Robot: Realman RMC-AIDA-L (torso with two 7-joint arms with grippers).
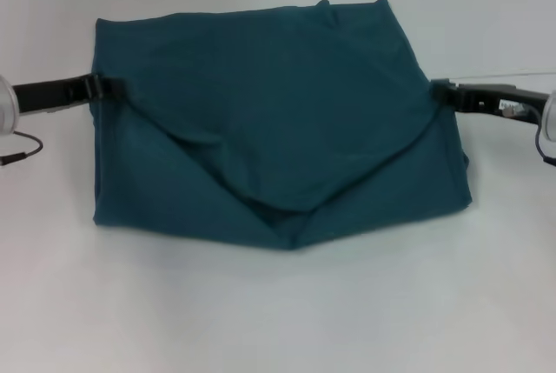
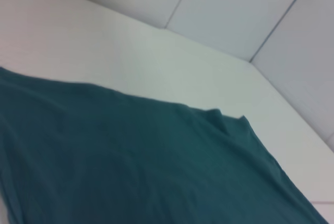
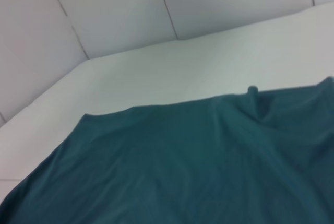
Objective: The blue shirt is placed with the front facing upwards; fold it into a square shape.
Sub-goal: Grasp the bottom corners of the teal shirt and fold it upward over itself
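Note:
The blue shirt [image 1: 278, 112] lies on the white table as a rough rectangle, plain teal side up. A top layer is held up and sags in a V between the two arms, its point near the front edge. My left gripper [image 1: 110, 88] is at the shirt's left edge and my right gripper [image 1: 441, 93] at its right edge. Each pinches a corner of that layer, which pulls taut toward it. Both wrist views show teal cloth, the shirt [image 2: 130, 161] from the left wrist and the shirt [image 3: 198, 161] from the right wrist, without any fingers.
The white table [image 1: 278, 321] extends around the shirt on every side. A black cable [image 1: 22, 151] hangs by the left arm. Pale panelled walls [image 2: 235, 15] rise just behind the table's far edge.

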